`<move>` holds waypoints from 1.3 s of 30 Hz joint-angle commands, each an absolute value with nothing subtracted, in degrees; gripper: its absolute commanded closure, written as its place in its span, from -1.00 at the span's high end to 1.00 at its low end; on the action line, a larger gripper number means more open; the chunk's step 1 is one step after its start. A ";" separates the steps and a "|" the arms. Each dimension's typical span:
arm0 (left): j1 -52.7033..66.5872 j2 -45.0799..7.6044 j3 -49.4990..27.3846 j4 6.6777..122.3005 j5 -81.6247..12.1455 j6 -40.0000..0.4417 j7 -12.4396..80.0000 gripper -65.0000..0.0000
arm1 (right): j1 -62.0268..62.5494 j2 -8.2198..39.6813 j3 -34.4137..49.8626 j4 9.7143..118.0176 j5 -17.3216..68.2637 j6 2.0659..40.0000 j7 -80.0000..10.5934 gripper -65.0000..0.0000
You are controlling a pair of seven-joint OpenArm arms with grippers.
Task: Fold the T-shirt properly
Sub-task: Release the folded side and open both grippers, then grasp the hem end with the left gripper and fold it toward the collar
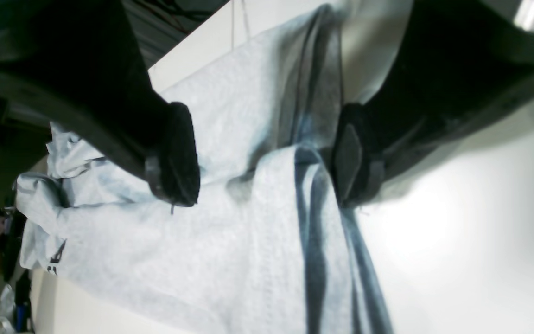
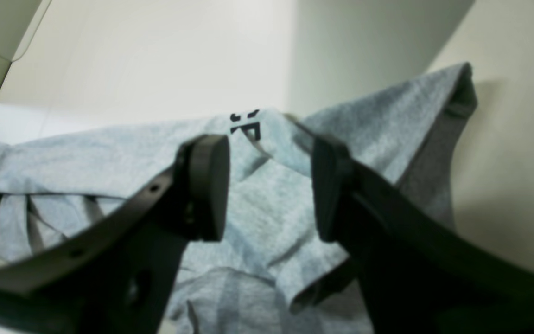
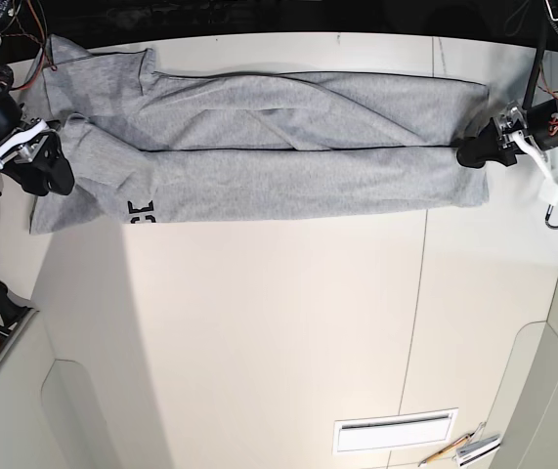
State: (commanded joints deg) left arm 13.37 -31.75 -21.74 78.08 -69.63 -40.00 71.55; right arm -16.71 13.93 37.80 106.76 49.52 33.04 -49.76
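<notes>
The grey T-shirt (image 3: 279,147) lies folded lengthwise into a long strip across the far part of the white table (image 3: 259,332). Black lettering (image 3: 141,209) shows at its front left edge. My left gripper (image 3: 476,151) is at the strip's right end. In the left wrist view it (image 1: 264,157) is open, with a ridge of cloth (image 1: 267,241) showing between the fingers. My right gripper (image 3: 49,168) is at the strip's left end. In the right wrist view it (image 2: 269,185) is open over rumpled cloth (image 2: 267,213), with lettering (image 2: 246,125) just beyond.
A white slotted vent (image 3: 396,430) and some small tools (image 3: 464,451) lie at the table's near right. Cables and arm hardware (image 3: 552,107) crowd the far corners. A seam (image 3: 418,293) runs down the table.
</notes>
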 joint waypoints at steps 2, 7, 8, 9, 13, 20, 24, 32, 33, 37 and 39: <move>13.37 -31.75 -19.59 78.11 -69.54 -40.00 71.31 0.47 | -16.71 13.91 37.80 106.76 49.50 33.04 -49.76 -0.13; 13.34 -31.77 -18.81 78.11 -68.95 -40.00 70.76 0.44 | -16.71 13.93 37.80 106.76 49.52 33.04 -49.76 -0.13; 13.32 -31.79 -18.81 78.11 -68.49 -40.00 70.74 0.23 | -16.71 13.91 37.80 106.76 49.52 33.04 -49.76 -0.13; 13.32 -31.79 -18.81 78.11 -67.92 -40.00 70.74 -0.14 | -16.71 13.91 37.80 106.76 49.52 33.04 -49.74 -0.13; 12.84 -31.77 -18.83 78.13 -67.75 -40.00 70.59 -1.00 | -16.71 13.93 37.80 106.76 49.52 33.04 -49.76 -0.13; 8.69 -33.91 -18.87 78.32 -64.29 -40.00 71.22 -1.00 | -16.71 13.93 37.80 106.76 49.47 33.04 -49.80 -0.13; 6.28 -38.44 -18.87 78.32 -61.43 -40.00 71.20 -1.00 | -16.69 13.96 37.80 106.78 49.60 33.04 -50.17 -0.13; 5.45 -46.22 -18.87 83.46 -61.45 -40.00 73.32 -1.00 | -16.67 13.93 37.80 107.26 50.04 33.30 -49.93 -0.13; 5.50 -46.17 -18.87 86.04 -61.52 -40.00 74.52 -1.00 | -16.67 13.93 37.80 107.26 49.93 33.30 -49.91 -0.13; 5.93 -45.12 -18.87 99.22 -61.82 -40.00 76.95 -1.00 | -16.69 13.93 37.80 107.26 49.91 33.30 -49.89 -0.13; 6.09 -44.62 -18.74 104.81 -62.46 -40.00 76.44 -1.00 | -16.67 13.93 37.80 107.26 49.67 33.41 -49.89 -0.13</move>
